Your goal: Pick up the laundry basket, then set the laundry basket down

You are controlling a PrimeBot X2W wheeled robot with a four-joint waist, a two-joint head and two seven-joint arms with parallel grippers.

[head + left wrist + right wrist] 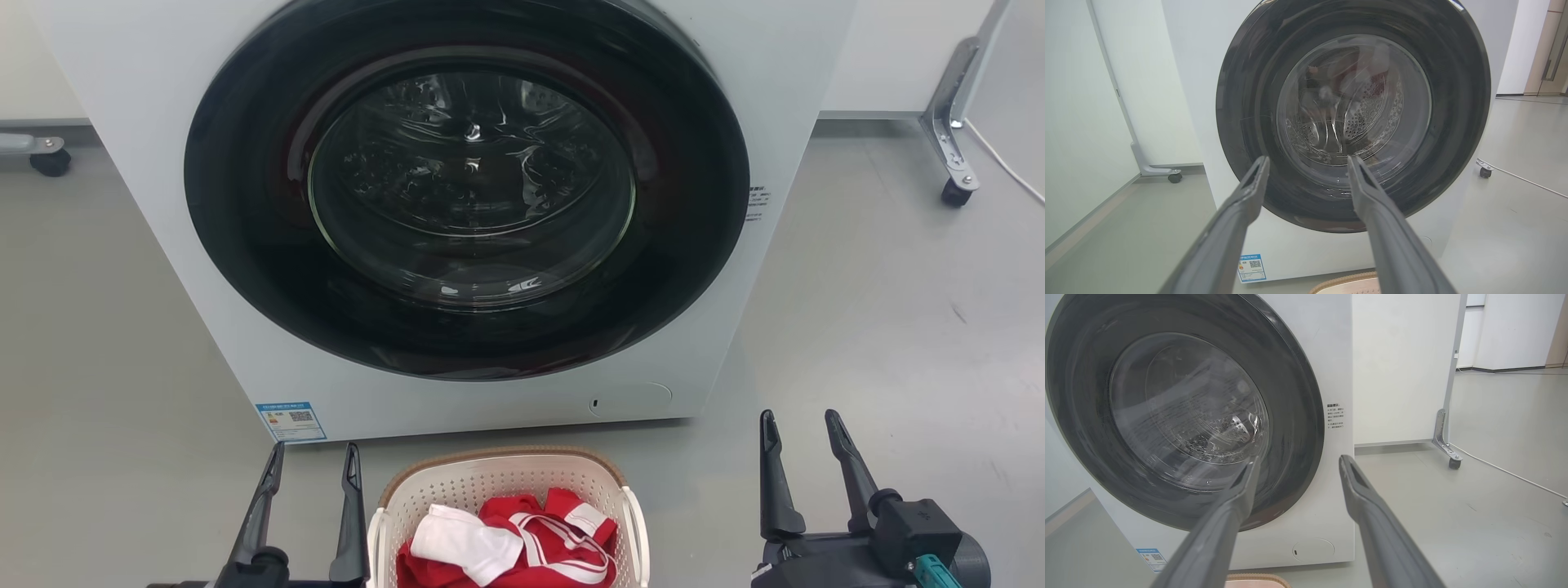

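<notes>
Left gripper (314, 447) and right gripper (798, 414), both spread and empty, flank the laundry basket (490, 483) at the frame's bottom centre: left just beside it, right farther off.

White washing machine (139, 155) on grey floor (898, 327) — door (469, 188) shut.

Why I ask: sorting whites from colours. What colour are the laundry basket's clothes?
Red clothes with white trim plus a white piece; best in head view.
</notes>
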